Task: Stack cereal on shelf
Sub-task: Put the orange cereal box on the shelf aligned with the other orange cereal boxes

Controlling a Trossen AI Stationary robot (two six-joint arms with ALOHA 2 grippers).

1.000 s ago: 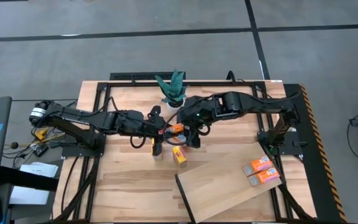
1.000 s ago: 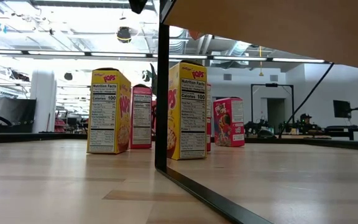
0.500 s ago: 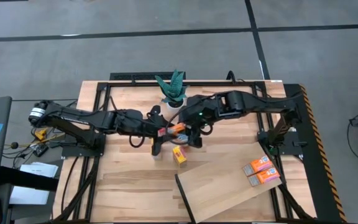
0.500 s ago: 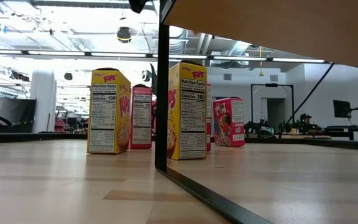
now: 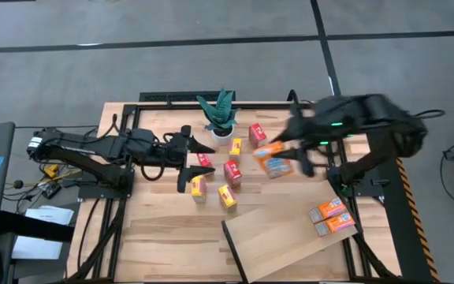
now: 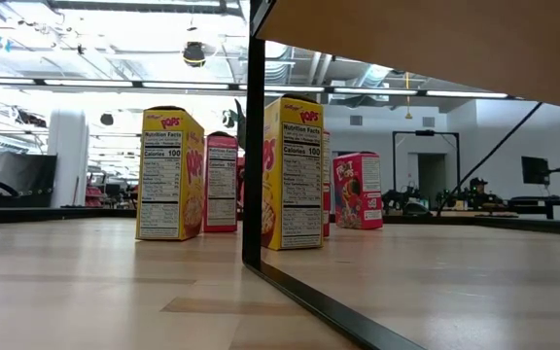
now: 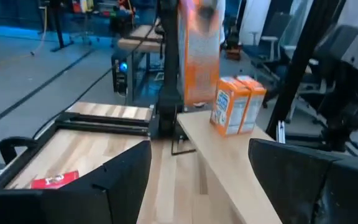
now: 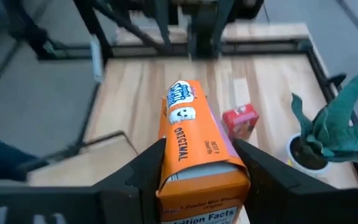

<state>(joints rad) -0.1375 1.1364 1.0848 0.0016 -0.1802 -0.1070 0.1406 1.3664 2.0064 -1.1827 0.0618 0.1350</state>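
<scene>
The high view looks straight down on the whole table [image 5: 164, 229]. The low view sits at table height, very near the shelf [image 6: 406, 39] edge, facing level across. Each wrist view looks forward past its own fingers; both show the orange box [image 8: 194, 146] also seen from above.

Layout per high view. Potted plant [image 5: 218, 114] stands upper centre of the frame, at the table's [image 5: 156, 229] far edge. Below and right of it a cluster of upright cereal boxes [image 5: 232, 171] occupies the frame centre. Left gripper [image 5: 192, 166] sits just left of the cluster; right gripper [image 5: 284, 158] is right of it, carrying one box [image 5: 273, 161] above the table. The shelf board [image 5: 286, 237] lies at lower right, angled, with two boxes [image 5: 332, 216] on its right end.
</scene>
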